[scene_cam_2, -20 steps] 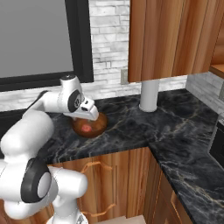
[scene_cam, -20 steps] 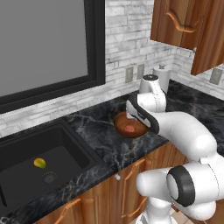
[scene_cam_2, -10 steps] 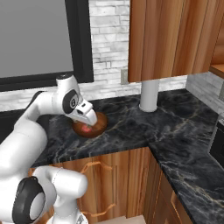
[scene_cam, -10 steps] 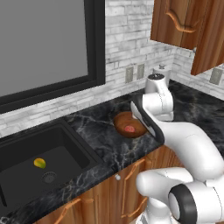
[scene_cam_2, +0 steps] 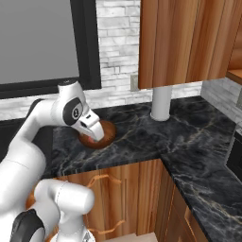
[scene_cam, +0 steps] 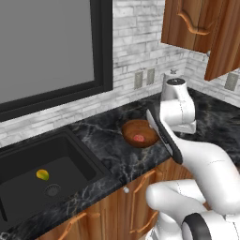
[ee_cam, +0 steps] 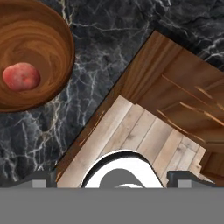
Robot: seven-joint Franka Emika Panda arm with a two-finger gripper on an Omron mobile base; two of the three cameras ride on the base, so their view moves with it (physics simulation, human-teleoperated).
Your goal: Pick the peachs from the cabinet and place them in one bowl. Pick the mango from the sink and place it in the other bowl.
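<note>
One peach (scene_cam: 138, 138) sits in the wooden bowl (scene_cam: 139, 132), seen from the left base view. The bowl is on the black marble counter (scene_cam: 108, 150), right of the sink (scene_cam: 28, 178). The mango (scene_cam: 42, 175) lies in the sink's near basin, just left of the drain (scene_cam: 52, 190). The arm rises from lower right, elbow bent, upper link standing just right of the bowl, the forearm slanting down toward the counter's near edge. The cabinet door (scene_cam: 187, 23) with the curved handle hangs up at far right.

From the right base view, the arm arcs up from lower left, its wrist joint over the bowl (scene_cam_2: 107, 130), hiding its upper left part. A pale cylinder (scene_cam_2: 160, 102) stands on the counter farther right, under the wooden cabinet (scene_cam_2: 189, 42).

In the hand view, the camera looks straight down past the counter edge. Bowl (ee_cam: 35, 52) with the peach (ee_cam: 21, 76) is at upper left, wooden floor (ee_cam: 131, 131) and cupboard fronts (ee_cam: 183, 87) below. The gripper (ee_cam: 111, 178) has its two tips far apart at the bottom corners, nothing between them, so jaws are spread and empty.

Judgement: one peach delivered, the second is likely next. To do it well, lift clear of the bowl rim first, swing the wrist up toward the cabinet shelf with the jaws wide, and avoid brushing the door or the cylinder. I can't tell where the second peach or the pale bowl is.
</note>
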